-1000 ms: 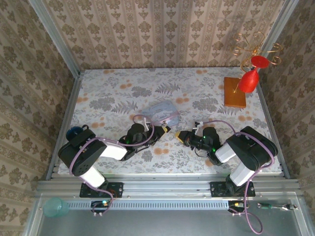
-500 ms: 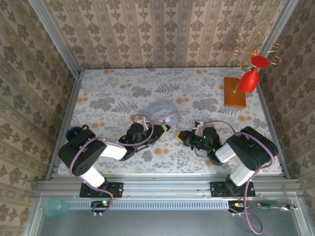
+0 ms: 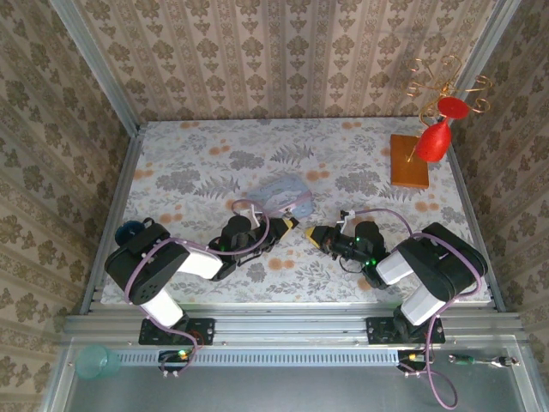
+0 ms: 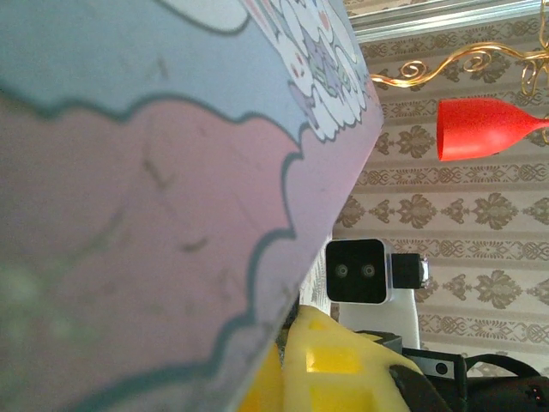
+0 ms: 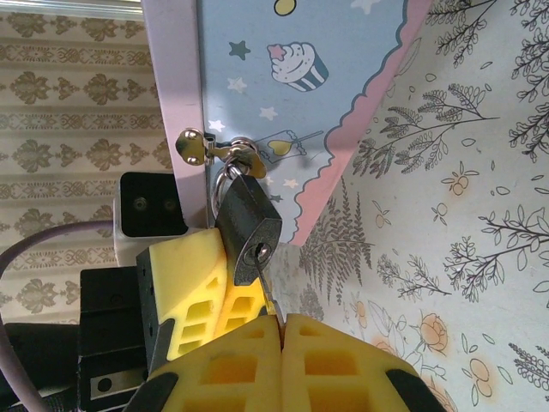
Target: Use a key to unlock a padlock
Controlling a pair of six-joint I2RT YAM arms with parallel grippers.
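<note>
The dark padlock (image 5: 247,225) hangs by its shackle from the latch of a pastel blue-pink tin (image 5: 283,103). The thin key (image 5: 268,287) runs from the padlock's keyhole down into my right gripper (image 5: 281,319), which is shut on it. My left gripper (image 4: 290,343) is closed at the tin's lower edge (image 4: 154,172), and its yellow fingers (image 5: 193,283) sit just beside the padlock. From above, the tin (image 3: 279,196) is tilted up, with the left gripper (image 3: 287,225) and right gripper (image 3: 311,236) almost tip to tip below it.
A wooden block with a gold wire stand and red ornaments (image 3: 410,163) is at the back right. A dark blue object (image 3: 129,230) lies by the left arm. A teal cup (image 3: 96,362) and a screwdriver (image 3: 480,360) rest off the table in front.
The right gripper has stayed almost in place with the key. The left gripper and tin have barely moved.
</note>
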